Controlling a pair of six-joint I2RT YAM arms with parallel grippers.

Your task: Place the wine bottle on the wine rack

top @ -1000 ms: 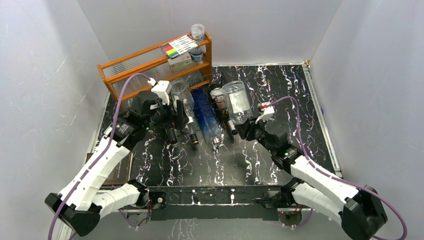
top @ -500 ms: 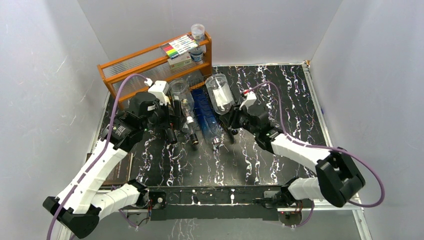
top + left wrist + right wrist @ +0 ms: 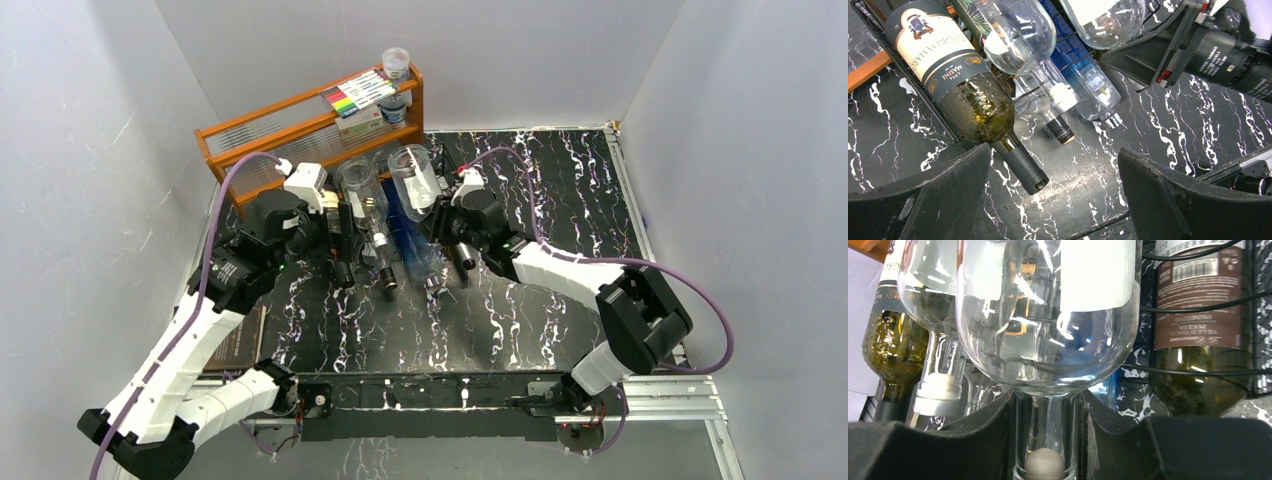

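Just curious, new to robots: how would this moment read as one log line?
right gripper: shut on clear bottle by neck | bottle: held over wine rack | left gripper: open, empty

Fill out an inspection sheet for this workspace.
Surface: black, white-veined tabletop.
Job's things: clear wine bottle held by its neck, over the black wire wine rack.
Clutter: green bottle, second clear bottle, blue bottle and brown-labelled bottle lying in the rack; orange wooden shelf with marker set behind.
Tools: left tool open, empty; right tool shut on the clear wine bottle's neck.
Cables: purple cable along each arm.
Surroundings: white walls on three sides.
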